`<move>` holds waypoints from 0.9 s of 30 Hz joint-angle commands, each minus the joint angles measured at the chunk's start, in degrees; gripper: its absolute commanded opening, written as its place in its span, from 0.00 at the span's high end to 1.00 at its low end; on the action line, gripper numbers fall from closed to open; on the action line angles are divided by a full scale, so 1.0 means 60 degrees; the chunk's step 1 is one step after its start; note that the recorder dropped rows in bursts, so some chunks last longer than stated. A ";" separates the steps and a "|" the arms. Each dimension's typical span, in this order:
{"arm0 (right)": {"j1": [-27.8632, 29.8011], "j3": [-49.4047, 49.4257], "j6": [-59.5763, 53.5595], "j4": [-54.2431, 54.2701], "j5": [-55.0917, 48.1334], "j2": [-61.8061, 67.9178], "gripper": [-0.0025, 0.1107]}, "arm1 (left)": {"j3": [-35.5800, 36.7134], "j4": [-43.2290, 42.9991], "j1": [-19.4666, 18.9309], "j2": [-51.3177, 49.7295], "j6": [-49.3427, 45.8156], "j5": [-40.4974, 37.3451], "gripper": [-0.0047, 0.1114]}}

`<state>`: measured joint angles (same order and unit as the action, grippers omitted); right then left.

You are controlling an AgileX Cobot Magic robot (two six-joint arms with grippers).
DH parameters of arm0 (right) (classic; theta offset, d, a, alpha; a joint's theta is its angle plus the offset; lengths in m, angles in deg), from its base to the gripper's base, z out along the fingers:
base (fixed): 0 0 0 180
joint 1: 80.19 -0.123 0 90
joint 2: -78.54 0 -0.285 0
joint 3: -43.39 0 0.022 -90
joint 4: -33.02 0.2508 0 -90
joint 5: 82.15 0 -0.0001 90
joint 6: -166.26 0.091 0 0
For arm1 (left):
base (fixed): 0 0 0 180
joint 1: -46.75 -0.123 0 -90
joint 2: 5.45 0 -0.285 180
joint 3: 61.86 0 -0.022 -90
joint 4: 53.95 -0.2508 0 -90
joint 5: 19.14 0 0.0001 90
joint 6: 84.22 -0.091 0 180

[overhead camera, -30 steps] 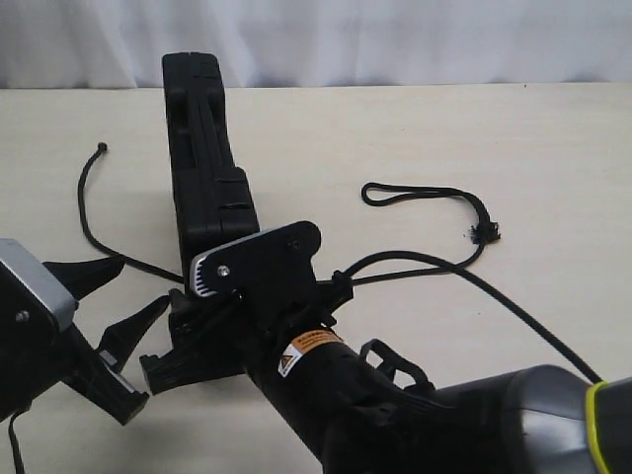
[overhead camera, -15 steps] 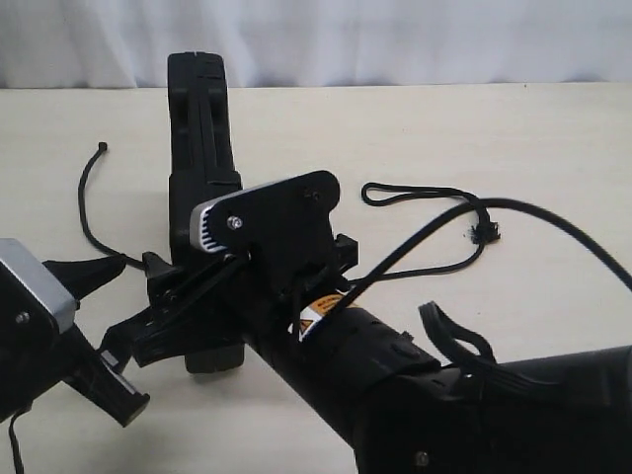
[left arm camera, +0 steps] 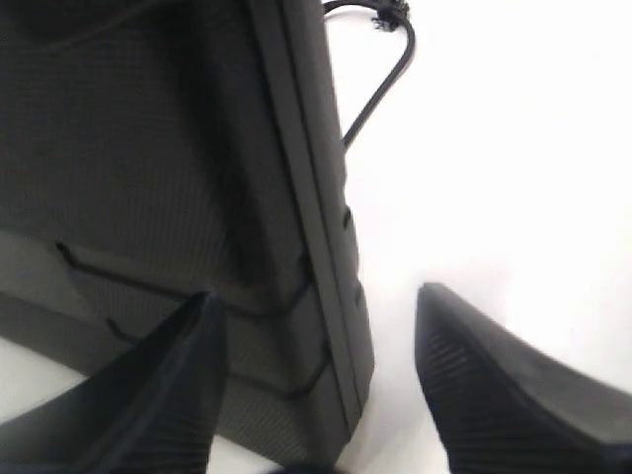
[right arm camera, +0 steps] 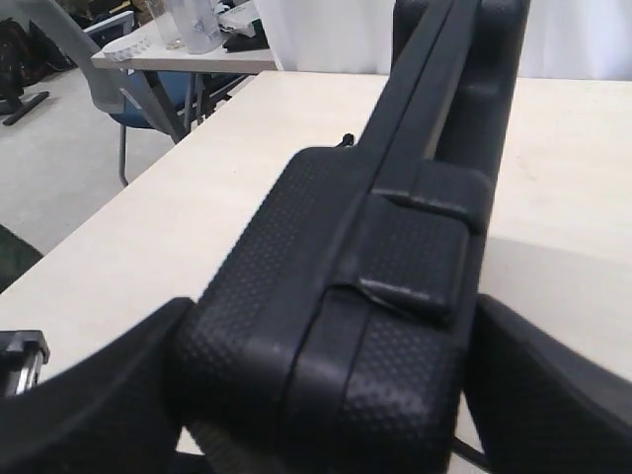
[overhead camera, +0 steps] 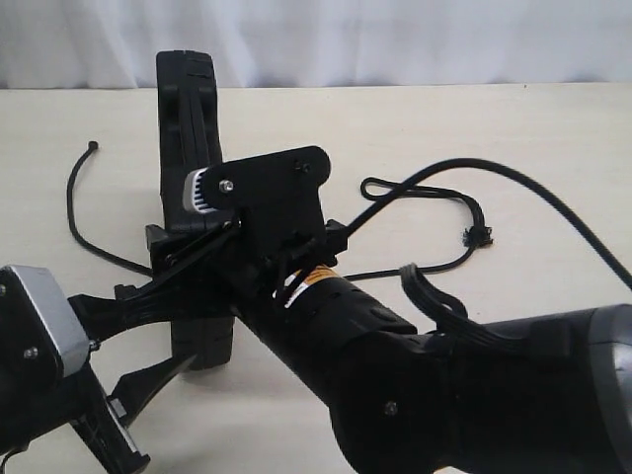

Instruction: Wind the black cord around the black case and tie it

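R end effector (right arm camera: 326, 395) clenches rigid black case (overhead camera: 188, 128); L end effector (left arm camera: 318, 293) released. Black cord (overhead camera: 481, 235) limp, thin, at 3 o'clock: pinch tight.

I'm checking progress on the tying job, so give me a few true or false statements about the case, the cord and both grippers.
The black case stands on its edge. True.
The right gripper is open, clear of the case. False: it is shut on the case.
The left gripper is open. True.
The black cord is tied round the case. False: its ends lie loose on the table.
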<state>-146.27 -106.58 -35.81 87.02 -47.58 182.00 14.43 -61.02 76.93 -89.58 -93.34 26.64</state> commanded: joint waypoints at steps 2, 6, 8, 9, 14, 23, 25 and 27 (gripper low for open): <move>0.0021 -0.0105 0.0125 0.0298 -0.0001 -0.0006 0.77 | 0.0020 0.0287 0.0074 0.0308 0.0166 -0.0160 0.49; 0.0021 -0.0105 0.0237 0.0339 -0.0001 -0.0006 0.77 | 0.0020 0.0287 0.0074 0.0308 0.0185 -0.0096 0.49; 0.0021 -0.0105 0.0369 0.0339 -0.0001 -0.0006 0.77 | 0.0020 0.0287 0.0074 0.0308 0.0322 -0.0096 0.49; 0.0021 -0.0105 0.0369 0.0339 -0.0001 -0.0006 0.77 | 0.0020 0.0287 0.0074 0.0308 0.0391 -0.0096 0.49; 0.0021 -0.0105 0.0369 0.0339 -0.0001 -0.0006 0.77 | 0.0020 0.0247 0.0074 0.0308 0.0866 -0.0096 0.49; 0.0021 -0.0105 0.0357 0.0339 0.0038 -0.0006 0.77 | 0.0020 0.0065 0.0094 0.0401 0.1337 -0.0619 0.49; 0.0021 -0.0105 0.0357 0.0339 0.0118 -0.0006 0.77 | 0.0020 0.0065 0.0094 0.0601 0.1354 -0.0669 0.49; 0.0021 -0.0105 0.0357 0.0339 0.0159 -0.0006 0.77 | 0.0020 0.0065 0.0094 0.0970 0.1354 -0.0951 0.49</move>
<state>-146.27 -106.71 -34.23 89.23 -47.48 182.00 14.43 -60.32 76.93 -86.29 -85.77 22.51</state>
